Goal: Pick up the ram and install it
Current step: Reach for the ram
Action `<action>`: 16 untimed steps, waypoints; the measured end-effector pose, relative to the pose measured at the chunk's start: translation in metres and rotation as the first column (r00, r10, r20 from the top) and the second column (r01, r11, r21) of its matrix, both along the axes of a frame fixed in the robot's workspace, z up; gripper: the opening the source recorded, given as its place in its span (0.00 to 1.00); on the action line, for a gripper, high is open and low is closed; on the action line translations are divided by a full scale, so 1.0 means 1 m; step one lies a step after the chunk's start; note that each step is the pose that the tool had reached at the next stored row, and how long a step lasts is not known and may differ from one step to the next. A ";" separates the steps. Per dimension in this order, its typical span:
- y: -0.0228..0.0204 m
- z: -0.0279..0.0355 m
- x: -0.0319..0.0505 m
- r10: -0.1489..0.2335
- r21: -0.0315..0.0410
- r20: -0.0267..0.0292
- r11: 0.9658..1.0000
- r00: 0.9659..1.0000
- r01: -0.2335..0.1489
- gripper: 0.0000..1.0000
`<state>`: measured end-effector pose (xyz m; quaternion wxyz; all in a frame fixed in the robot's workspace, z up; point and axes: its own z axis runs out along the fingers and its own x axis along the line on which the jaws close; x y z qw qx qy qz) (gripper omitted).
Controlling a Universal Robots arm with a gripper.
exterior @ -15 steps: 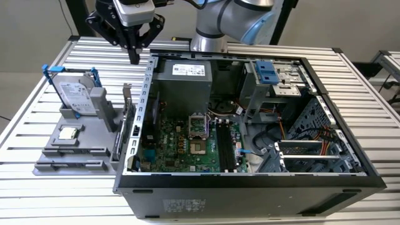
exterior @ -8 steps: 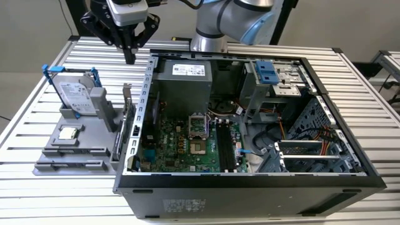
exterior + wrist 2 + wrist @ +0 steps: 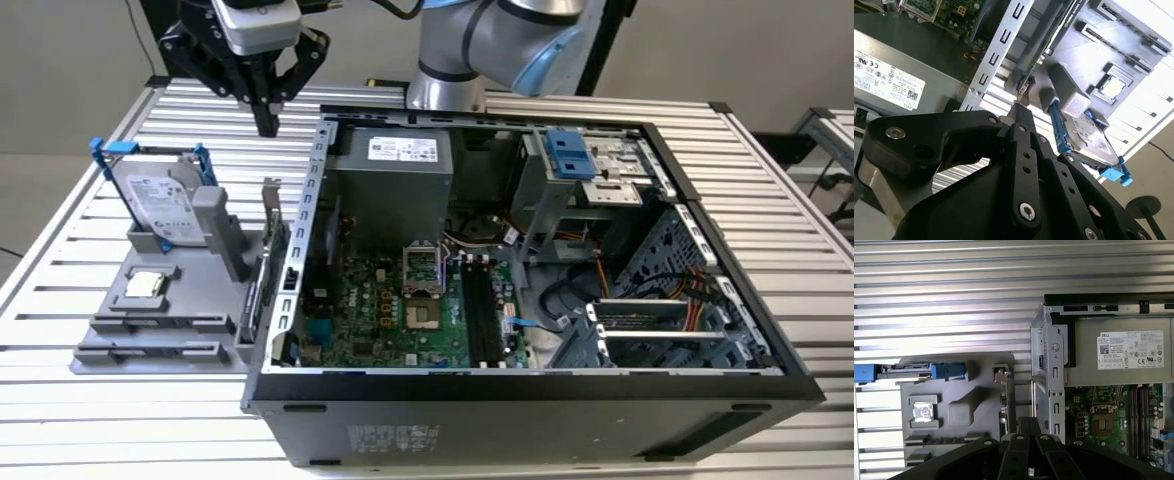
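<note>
My gripper (image 3: 267, 124) hangs shut and empty above the slatted table. It is behind the grey parts holder (image 3: 114, 330) and just outside the open computer case (image 3: 534, 385), at its corner on the exterior view's left. Both wrist views show the black fingers pressed together (image 3: 1021, 107) (image 3: 1028, 421). A thin dark strip stands on edge in one of the holder's front slots (image 3: 158, 324) (image 3: 929, 440). It could be the ram, but I cannot tell. The long black memory slots (image 3: 478, 300) (image 3: 1141, 420) lie on the green motherboard (image 3: 387, 300) inside the case.
The holder also carries a hard drive with blue handles (image 3: 160, 205), a processor chip (image 3: 144, 285) and an upright expansion card (image 3: 274, 265). The case's metal wall (image 3: 318, 220) rises beside the holder. The power supply (image 3: 394, 175) and drive cage (image 3: 587, 165) fill the case's far end.
</note>
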<state>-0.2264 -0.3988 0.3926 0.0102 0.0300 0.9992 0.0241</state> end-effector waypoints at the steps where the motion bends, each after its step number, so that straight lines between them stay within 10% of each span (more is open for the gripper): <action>1: 0.0000 0.0000 -0.0008 0.000 0.000 0.000 1.000 1.000 0.000 0.00; 16: 0.0000 0.0000 -0.0130 0.007 0.000 0.000 1.000 1.000 -0.007 0.00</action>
